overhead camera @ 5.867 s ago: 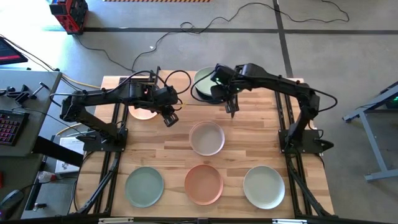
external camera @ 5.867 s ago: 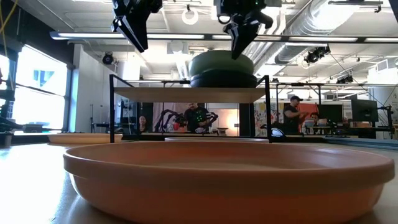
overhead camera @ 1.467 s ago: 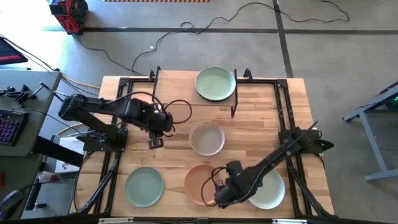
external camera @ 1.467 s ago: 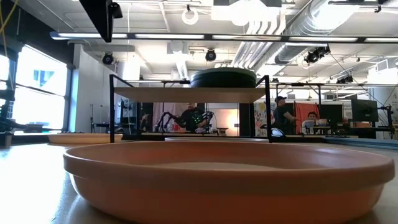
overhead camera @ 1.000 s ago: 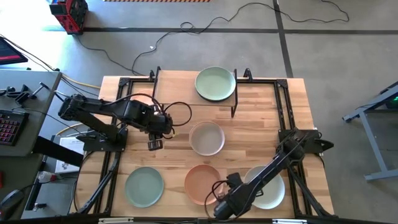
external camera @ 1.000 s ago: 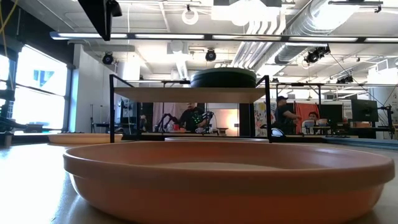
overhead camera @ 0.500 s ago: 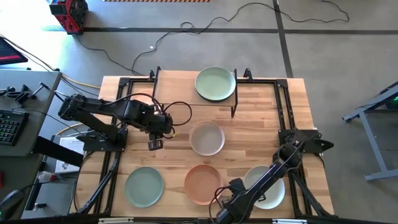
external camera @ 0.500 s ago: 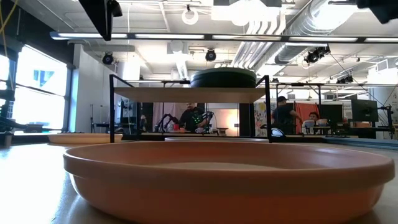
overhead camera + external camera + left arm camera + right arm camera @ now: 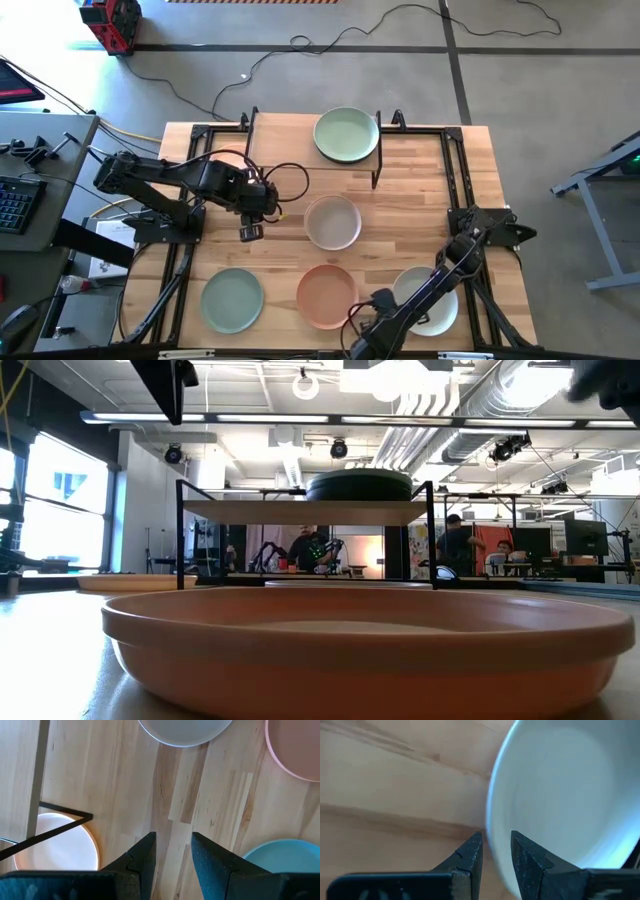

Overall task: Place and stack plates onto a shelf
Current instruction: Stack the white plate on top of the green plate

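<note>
Right gripper (image 9: 492, 851) low at the table's front edge, fingers parted by a narrow gap, straddling the rim of the whitish plate (image 9: 428, 298); contact not clear.

Left gripper (image 9: 173, 851) over bare wood beside the middle plate (image 9: 332, 221), slightly open, holding nothing.

Shelf (image 9: 305, 511) at the back carries a plate stack, pale green plate (image 9: 346, 134) on top.

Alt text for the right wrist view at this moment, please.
The right gripper, fingers open with a narrow gap, hangs just above the rim of a whitish plate lying on the wooden tabletop; the rim runs into the gap between the fingertips.
</note>
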You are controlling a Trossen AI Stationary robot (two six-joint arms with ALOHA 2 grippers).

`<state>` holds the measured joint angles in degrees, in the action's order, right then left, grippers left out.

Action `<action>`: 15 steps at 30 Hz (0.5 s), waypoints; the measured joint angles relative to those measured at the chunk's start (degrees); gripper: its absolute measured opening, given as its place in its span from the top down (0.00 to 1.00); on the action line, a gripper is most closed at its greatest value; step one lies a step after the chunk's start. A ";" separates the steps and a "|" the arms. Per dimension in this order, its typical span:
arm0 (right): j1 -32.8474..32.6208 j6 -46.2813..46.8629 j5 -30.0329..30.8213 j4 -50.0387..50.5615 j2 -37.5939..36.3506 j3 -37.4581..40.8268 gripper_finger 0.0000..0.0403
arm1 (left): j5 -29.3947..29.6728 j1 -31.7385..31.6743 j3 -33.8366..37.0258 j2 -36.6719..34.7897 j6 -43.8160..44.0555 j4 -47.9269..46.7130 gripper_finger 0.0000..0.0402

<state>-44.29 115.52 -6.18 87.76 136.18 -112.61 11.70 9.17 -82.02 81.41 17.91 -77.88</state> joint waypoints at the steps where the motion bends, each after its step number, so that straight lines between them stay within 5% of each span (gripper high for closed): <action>1: -0.11 -0.01 -0.19 0.03 0.01 0.67 0.80 | 0.00 0.00 0.00 0.00 0.00 0.01 0.72; 15: -0.37 -1.53 -1.15 -1.24 0.11 2.00 0.85 | 0.00 0.00 0.00 0.00 0.00 0.02 0.72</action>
<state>-44.67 113.99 -7.33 86.52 136.29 -110.61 11.70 9.17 -82.02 81.41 17.91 -77.87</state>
